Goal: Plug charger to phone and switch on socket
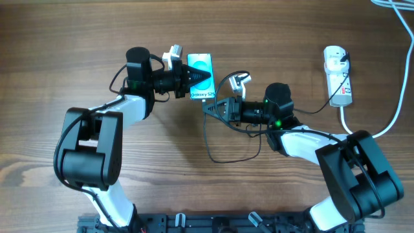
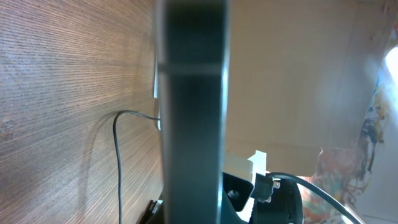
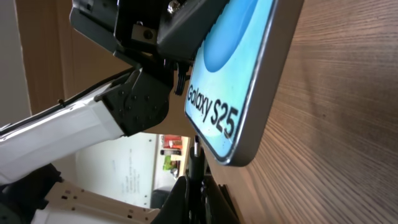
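Note:
The phone (image 1: pixel 201 70), teal screen up with "Galaxy S25" at its near end, is tilted well above the table with my left gripper (image 1: pixel 192 77) shut on its left side. Seen from the left wrist, the phone (image 2: pixel 193 93) is edge-on and fills the middle. My right gripper (image 1: pixel 209 107) is shut on the charger's connector tip (image 3: pixel 196 149), right by the phone's (image 3: pixel 231 81) lower end; contact cannot be told. The charger cable (image 1: pixel 213 154) loops toward the front. The socket (image 1: pixel 338 81) lies far right with a black plug (image 1: pixel 343 60) in it.
The socket's thick white cord (image 1: pixel 394 120) runs off the right edge and back corner. Both arms' bases (image 1: pixel 90 149) stand at the table's front. A stretch of thin black cable (image 2: pixel 116 162) lies on the wood left of the phone.

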